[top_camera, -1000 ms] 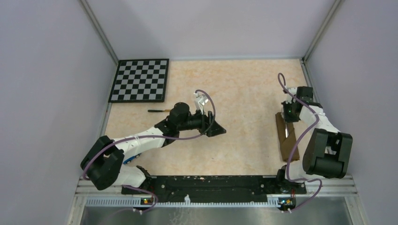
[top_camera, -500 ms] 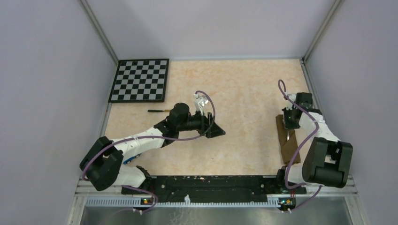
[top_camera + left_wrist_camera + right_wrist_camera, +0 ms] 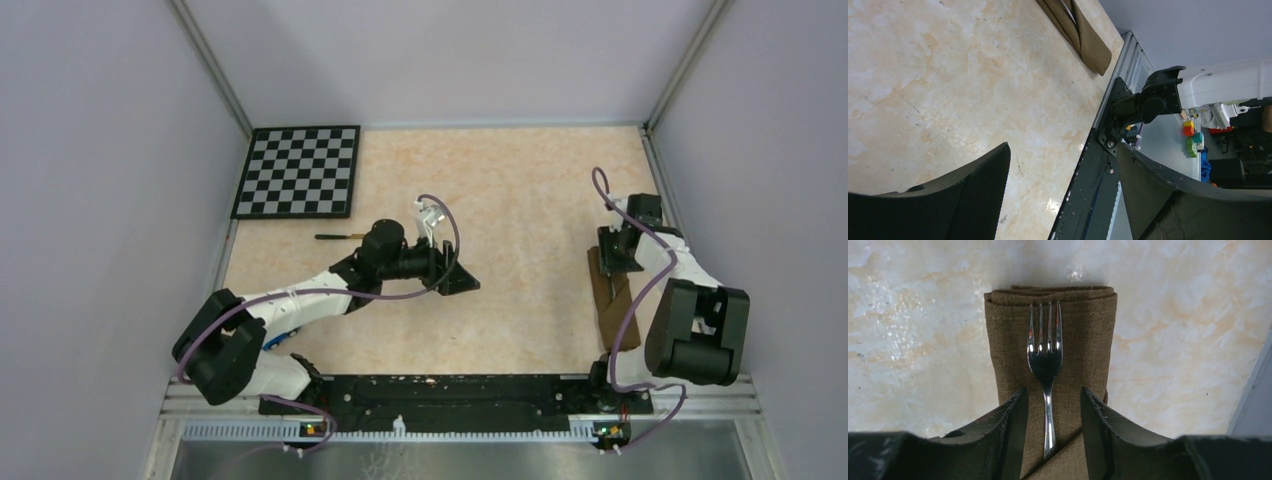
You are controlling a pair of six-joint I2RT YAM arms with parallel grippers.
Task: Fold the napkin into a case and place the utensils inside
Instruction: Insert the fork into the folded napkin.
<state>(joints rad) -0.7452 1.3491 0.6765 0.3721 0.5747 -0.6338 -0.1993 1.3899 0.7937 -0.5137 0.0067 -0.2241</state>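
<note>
We log a beige marbled surface (image 3: 520, 180). A checkerboard (image 3: 298, 171) lies flat in its far left corner, and a slim dark-handled knife (image 3: 336, 236) lies just in front of that. The folded brown case (image 3: 607, 305) lies lengthwise near the right edge, well apart from both.

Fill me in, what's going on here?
The right gripper hovers over the folded brown napkin case on the right, jaws apart either side of a fork lying on it, handle end apparently tucked under a fold. The left gripper sits open at centre, holding nothing. The dark-handled knife lies by the checkerboard, not yet packed.
</note>
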